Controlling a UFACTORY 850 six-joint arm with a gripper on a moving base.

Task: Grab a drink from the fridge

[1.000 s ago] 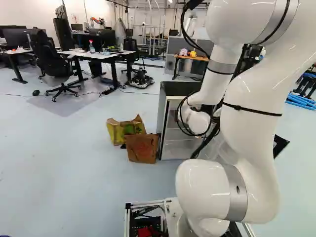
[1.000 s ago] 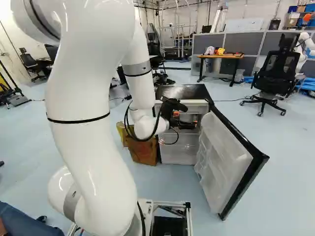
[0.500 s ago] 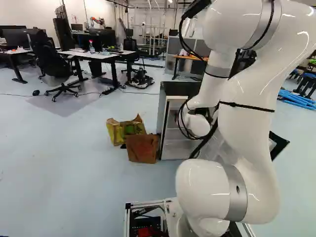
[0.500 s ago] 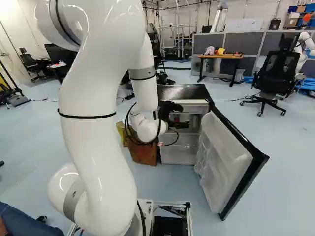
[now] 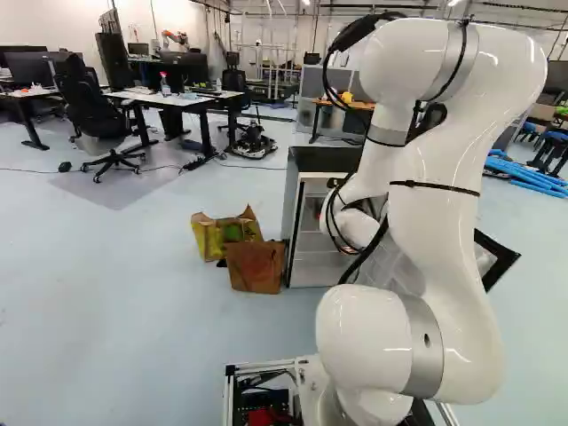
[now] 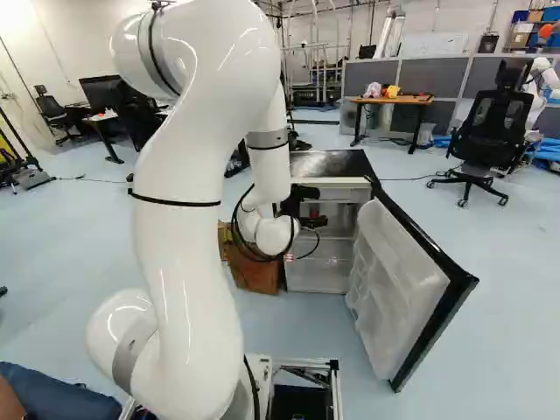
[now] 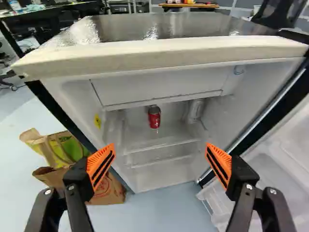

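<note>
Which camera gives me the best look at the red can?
The wrist view: the red can stands whole and unblocked inside the fridge. Each base view shows only a small reddish patch in the fridge opening, too small to identify.

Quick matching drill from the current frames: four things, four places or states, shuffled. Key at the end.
Things:
1. Red can
2. Fridge door
3. Pincer
4. Brown bag

Places or states:
A. On the floor, beside the fridge
B. Orange pads spread, nothing gripped
C. Upright inside the cabinet
D. Swung out, showing its inner racks

Pairs: 1-C, 2-D, 3-B, 4-A
</note>
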